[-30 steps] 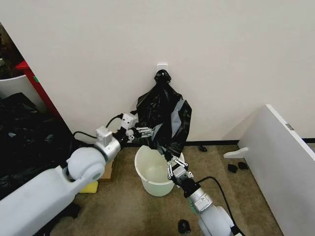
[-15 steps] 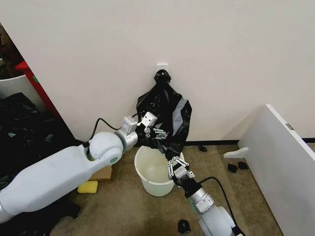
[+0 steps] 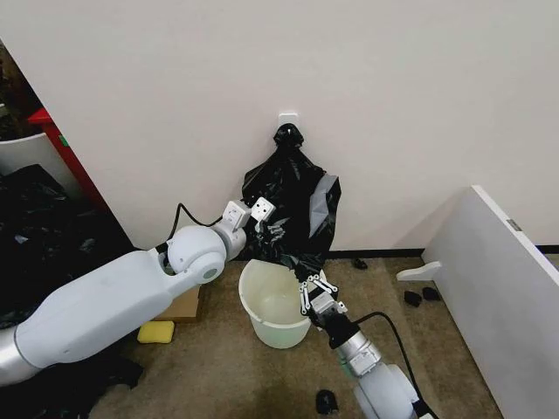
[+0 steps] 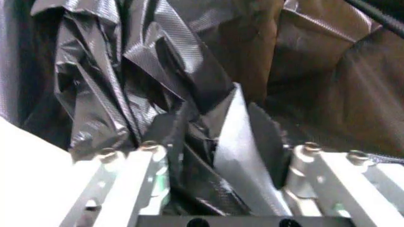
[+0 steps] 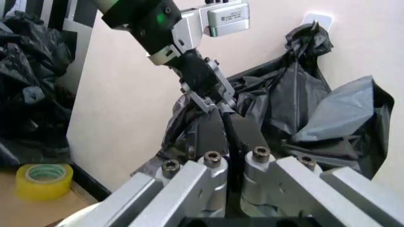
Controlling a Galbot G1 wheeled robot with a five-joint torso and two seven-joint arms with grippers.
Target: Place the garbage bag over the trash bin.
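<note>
Garbage bag (image 3: 301, 249) hangs above my trash bin (image 3: 272, 305); right gripper (image 3: 307, 281) pinches its edge shut, left gripper (image 3: 269, 234) spread around folds.

plain off-white wall (image 3: 393, 96) far, white wall plate (image 3: 287, 117) at centre, dark baseboard (image 3: 389, 254), brownish carpet floor (image 3: 218, 367), white panel (image 3: 507, 288) right, red upright (image 3: 65, 153) and black plastic heap (image 3: 39, 244) left
</note>
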